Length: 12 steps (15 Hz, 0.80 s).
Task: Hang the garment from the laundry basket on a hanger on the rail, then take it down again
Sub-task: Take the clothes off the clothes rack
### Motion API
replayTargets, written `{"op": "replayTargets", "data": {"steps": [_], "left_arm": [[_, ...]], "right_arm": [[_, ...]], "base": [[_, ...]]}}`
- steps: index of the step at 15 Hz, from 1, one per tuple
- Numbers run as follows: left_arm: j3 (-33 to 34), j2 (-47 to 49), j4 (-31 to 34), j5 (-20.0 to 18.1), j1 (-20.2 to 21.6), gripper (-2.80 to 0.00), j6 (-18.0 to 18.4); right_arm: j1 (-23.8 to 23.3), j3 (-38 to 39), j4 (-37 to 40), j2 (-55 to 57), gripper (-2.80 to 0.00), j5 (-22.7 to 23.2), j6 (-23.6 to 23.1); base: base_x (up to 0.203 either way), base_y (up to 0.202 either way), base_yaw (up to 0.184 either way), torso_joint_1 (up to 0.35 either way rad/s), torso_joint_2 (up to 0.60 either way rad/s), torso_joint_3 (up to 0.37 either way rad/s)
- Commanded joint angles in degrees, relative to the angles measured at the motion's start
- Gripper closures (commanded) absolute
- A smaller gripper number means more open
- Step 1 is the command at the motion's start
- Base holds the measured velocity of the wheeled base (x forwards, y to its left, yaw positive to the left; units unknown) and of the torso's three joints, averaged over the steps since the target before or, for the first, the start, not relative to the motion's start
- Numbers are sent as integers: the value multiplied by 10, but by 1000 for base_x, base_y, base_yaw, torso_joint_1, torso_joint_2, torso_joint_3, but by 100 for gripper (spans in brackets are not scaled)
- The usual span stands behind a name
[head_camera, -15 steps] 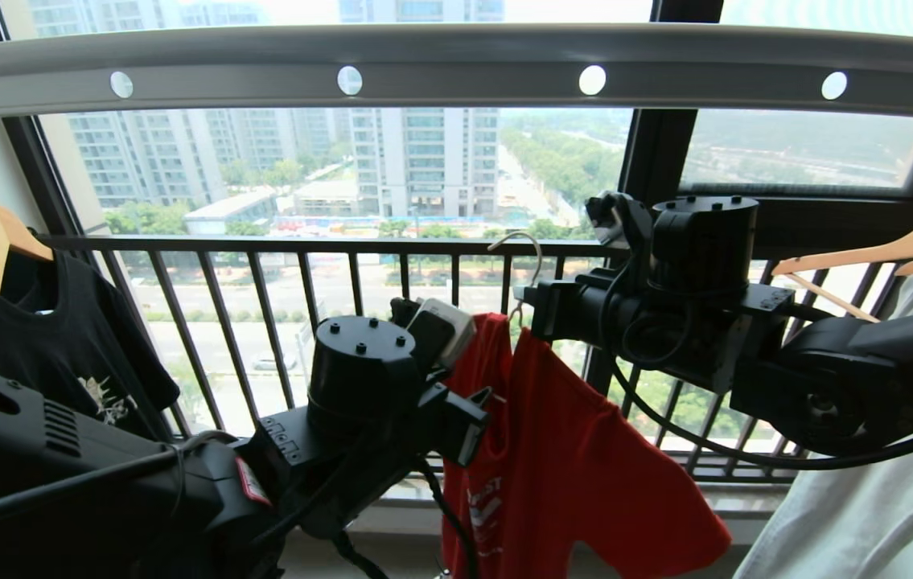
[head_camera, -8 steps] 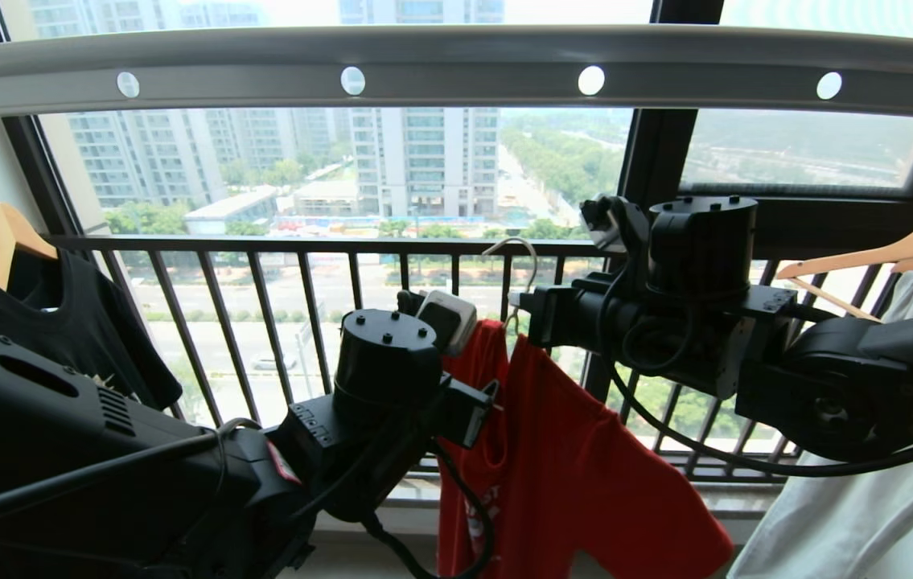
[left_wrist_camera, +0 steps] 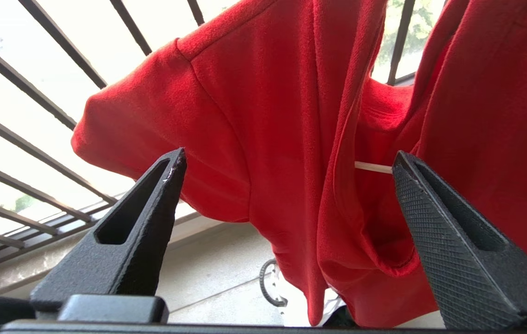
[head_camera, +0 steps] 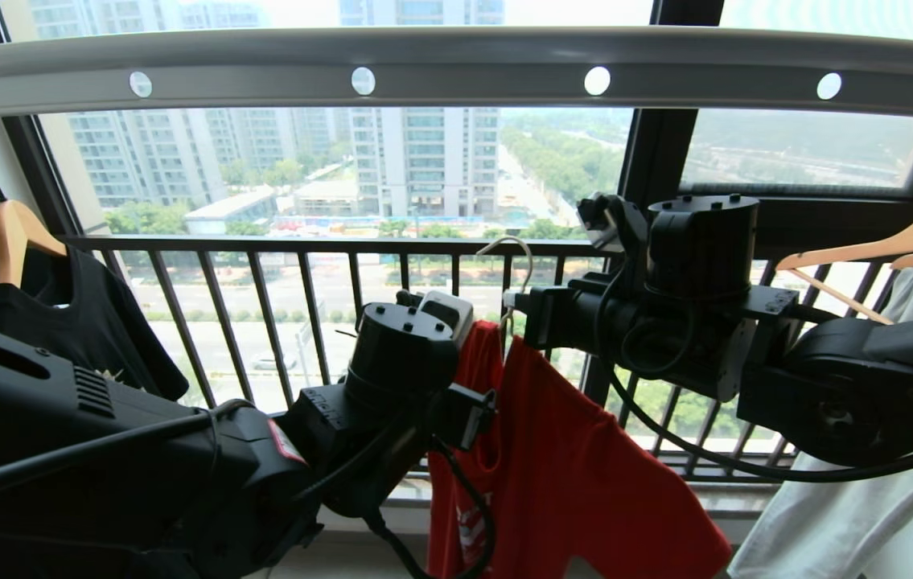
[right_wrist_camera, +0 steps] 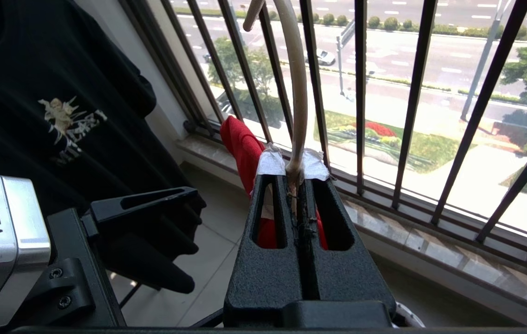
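Left wrist view: garment (left_wrist_camera: 263,116) beyond pincer (left_wrist_camera: 286,162).

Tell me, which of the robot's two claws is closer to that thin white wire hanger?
Right. The right gripper is shut on the hanger, pinching its neck just below the hook. The left gripper stands open beside the red T-shirt, holding nothing.

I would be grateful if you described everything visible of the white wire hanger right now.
The white wire hanger is thin, off-white wire with a curved hook on top, not on the rail. The right tool is shut on its neck, holding it upright before the window bars. The red T-shirt hangs from it; a short white wire stretch shows among the folds in the left wrist view.
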Motion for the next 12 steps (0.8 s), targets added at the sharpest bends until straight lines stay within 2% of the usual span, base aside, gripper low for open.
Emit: {"op": "replayTargets", "data": {"steps": [1,8,12], "left_arm": [[-2,11,-2,20,1,-280,17],[-15,31,-10,26,5,-280,12],[-22,36,-10,43,17,-280,16]], "right_arm": [[1,0,-2,-1,0,0,0],[14,3,0,-14,0,0,2],[16,3,0,-20,0,-2,11]], "base": [[0,0,0,0,0,0],[0,0,0,0,0,0],[0,0,0,0,0,0]]}}
